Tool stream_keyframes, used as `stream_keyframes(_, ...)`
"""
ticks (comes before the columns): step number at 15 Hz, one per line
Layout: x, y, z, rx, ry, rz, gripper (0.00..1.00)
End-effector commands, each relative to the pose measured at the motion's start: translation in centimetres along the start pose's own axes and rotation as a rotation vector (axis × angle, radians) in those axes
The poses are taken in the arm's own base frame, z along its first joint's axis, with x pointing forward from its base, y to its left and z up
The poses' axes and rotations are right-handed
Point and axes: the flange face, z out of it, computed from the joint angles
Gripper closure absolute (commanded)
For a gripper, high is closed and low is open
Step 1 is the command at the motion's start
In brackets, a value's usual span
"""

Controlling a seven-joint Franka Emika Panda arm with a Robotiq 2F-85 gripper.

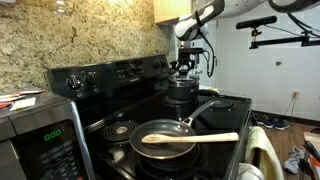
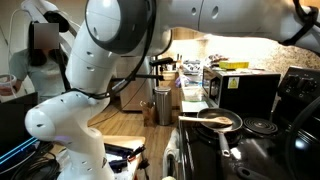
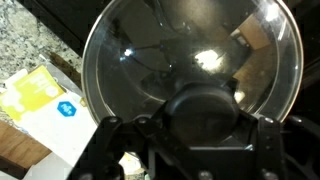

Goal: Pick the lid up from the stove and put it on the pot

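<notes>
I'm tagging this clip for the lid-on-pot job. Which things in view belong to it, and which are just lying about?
Part of the job: the lid, the pot, the stove, the gripper over the pot.

Just lying about: the frying pan, the wooden spatula across it, the microwave, the yellow box.

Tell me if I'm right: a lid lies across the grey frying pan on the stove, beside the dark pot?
Not a lid: a wooden spatula lies across the grey frying pan, as an exterior view shows. The pan is on the stove, beside the dark pot.
</notes>
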Motion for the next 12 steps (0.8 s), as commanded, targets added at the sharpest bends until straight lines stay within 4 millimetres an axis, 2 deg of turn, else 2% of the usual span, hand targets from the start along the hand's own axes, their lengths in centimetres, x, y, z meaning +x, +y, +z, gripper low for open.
stream_keyframes(1, -0.5, 0.6, -0.2, 0.025, -0.009, 0.005, 0.77)
stream_keyframes(7, -1.7, -0.8, 1.2, 0.066, -0.049, -0.012, 0.77)
stream_keyframes(12, -2.5, -2.3, 1.3, 0.078, -0.066, -0.059, 0.77)
